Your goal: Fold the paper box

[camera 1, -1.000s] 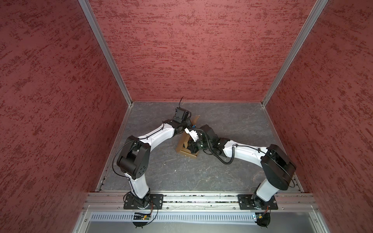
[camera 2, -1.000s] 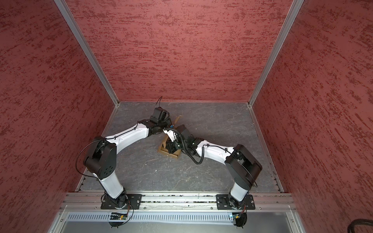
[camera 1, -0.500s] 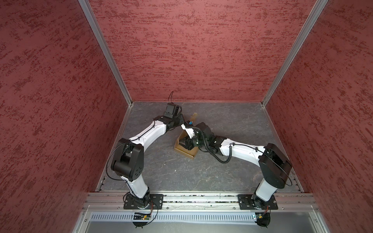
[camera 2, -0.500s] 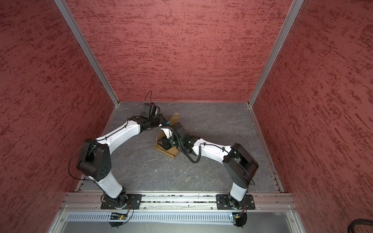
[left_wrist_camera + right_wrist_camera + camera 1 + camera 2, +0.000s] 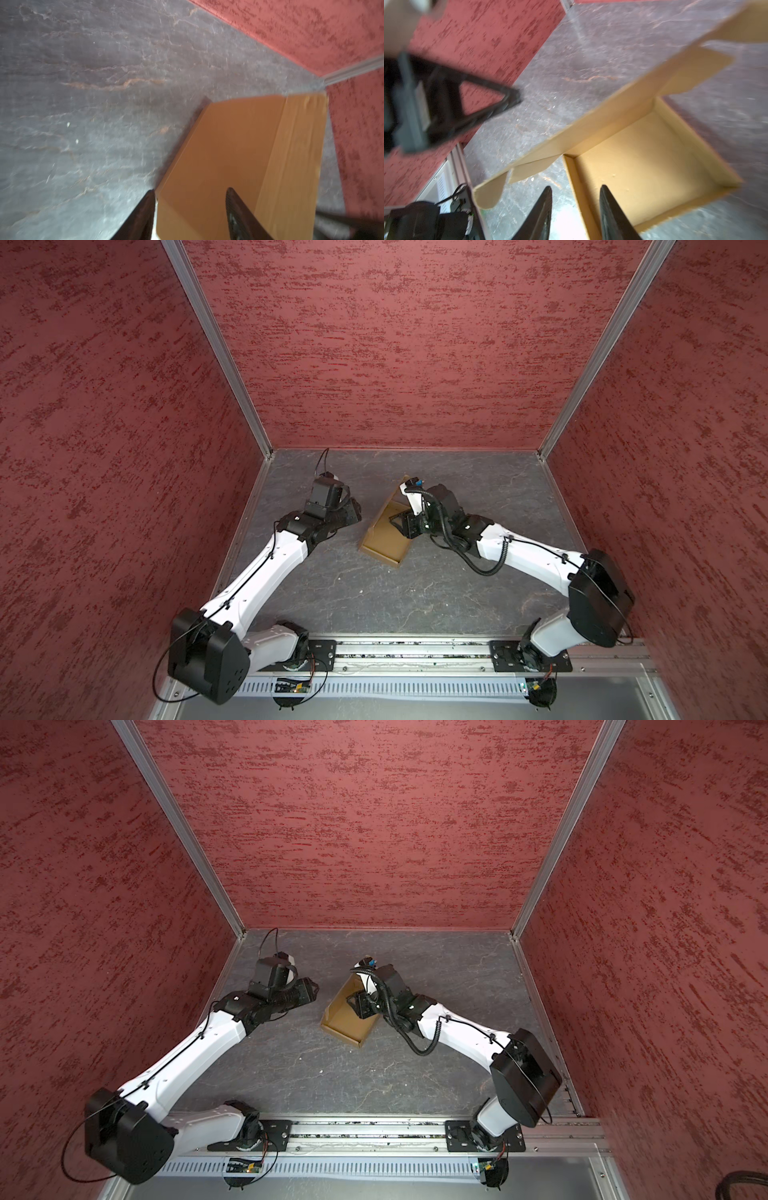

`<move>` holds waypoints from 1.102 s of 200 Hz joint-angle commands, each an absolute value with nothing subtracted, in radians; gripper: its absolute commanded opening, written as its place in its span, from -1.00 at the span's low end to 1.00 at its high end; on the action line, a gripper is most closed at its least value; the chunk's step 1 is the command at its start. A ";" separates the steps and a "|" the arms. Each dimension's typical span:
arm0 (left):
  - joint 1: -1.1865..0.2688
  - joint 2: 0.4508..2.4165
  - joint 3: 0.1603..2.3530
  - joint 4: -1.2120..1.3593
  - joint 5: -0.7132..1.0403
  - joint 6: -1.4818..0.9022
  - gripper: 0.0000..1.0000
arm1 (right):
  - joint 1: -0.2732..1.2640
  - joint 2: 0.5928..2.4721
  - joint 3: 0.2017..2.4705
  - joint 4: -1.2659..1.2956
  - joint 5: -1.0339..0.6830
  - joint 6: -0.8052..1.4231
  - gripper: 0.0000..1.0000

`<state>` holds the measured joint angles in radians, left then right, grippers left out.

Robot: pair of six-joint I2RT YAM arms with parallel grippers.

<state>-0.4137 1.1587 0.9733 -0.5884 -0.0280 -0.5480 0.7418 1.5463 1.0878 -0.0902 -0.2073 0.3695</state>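
Partly, right end effector (image 5: 576, 187), released, hides paper box (image 5: 382, 541) rim; left end effector (image 5: 190, 189) released.

Left gripper (image 5: 190, 192): reaching inward, jaws parted. Right gripper (image 5: 576, 188): angled downward, jaws parted, seemingly narrower; view blurred.

Twin overhead views; close wrist views, both on the paper box (image 5: 239, 145)

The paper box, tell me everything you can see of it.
The paper box is plain tan corrugated cardboard. Its shallow tray is formed, walls up, empty; the lid with rounded tabs stands open off one wall. It sits skewed on the grey table. The open right pincer hangs over one wall; contact is unclear. The left pincer is apart.
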 commanded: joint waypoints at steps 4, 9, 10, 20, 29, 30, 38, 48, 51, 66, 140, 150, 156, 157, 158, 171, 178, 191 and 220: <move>-0.487 1.069 0.952 -0.698 -0.098 -0.546 0.27 | 0.726 1.550 1.108 -0.146 -0.200 0.341 -0.18; -0.498 1.055 0.955 -0.713 -0.107 -0.545 0.30 | 0.724 1.560 1.121 -0.152 -0.204 0.338 -0.17; -0.500 1.050 0.956 -0.717 -0.109 -0.545 0.31 | 0.724 1.561 1.124 -0.153 -0.204 0.338 -0.17; -0.518 1.022 0.975 -0.745 -0.121 -0.534 0.38 | 0.721 1.578 1.145 -0.162 -0.204 0.337 -0.17; -0.531 1.010 1.010 -0.772 -0.123 -0.514 0.44 | 0.717 1.593 1.164 -0.172 -0.199 0.342 -0.17; -0.532 1.010 1.015 -0.776 -0.123 -0.512 0.44 | 0.717 1.594 1.167 -0.173 -0.198 0.343 -0.17; -0.542 1.016 1.060 -0.808 -0.126 -0.489 0.48 | 0.710 1.605 1.179 -0.178 -0.195 0.354 -0.17; -0.559 1.036 1.126 -0.849 -0.130 -0.456 0.51 | 0.701 1.611 1.184 -0.179 -0.195 0.369 -0.15; -0.564 1.045 1.146 -0.865 -0.131 -0.446 0.52 | 0.700 1.612 1.184 -0.179 -0.193 0.375 -0.14; -0.582 1.110 1.240 -0.934 -0.137 -0.403 0.58 | 0.685 1.601 1.169 -0.174 -0.185 0.396 -0.07; -0.616 1.513 1.613 -1.097 -0.068 -0.183 0.62 | 0.563 1.432 1.002 -0.176 -0.163 0.407 0.06; -0.624 1.570 1.658 -1.117 -0.075 -0.163 0.60 | 0.545 1.401 0.972 -0.172 -0.164 0.408 0.06; -0.628 1.604 1.684 -1.130 -0.082 -0.151 0.57 | 0.533 1.385 0.954 -0.168 -0.165 0.409 0.07; -0.629 1.612 1.689 -1.130 -0.083 -0.150 0.57 | 0.531 1.384 0.952 -0.168 -0.165 0.409 0.07; -0.629 1.619 1.691 -1.132 -0.085 -0.149 0.56 | 0.530 1.381 0.948 -0.166 -0.166 0.409 0.07; -0.637 1.690 1.739 -1.158 -0.111 -0.126 0.39 | 0.511 1.350 0.914 -0.161 -0.171 0.410 0.07; -0.639 1.724 1.761 -1.171 -0.125 -0.118 0.34 | 0.501 1.337 0.899 -0.159 -0.173 0.410 0.08; -0.641 1.776 1.795 -1.191 -0.145 -0.104 0.24 | 0.486 1.312 0.870 -0.155 -0.175 0.409 0.08; -0.650 1.848 1.834 -1.223 -0.212 -0.080 0.22 | 0.457 1.277 0.826 -0.147 -0.186 0.406 0.08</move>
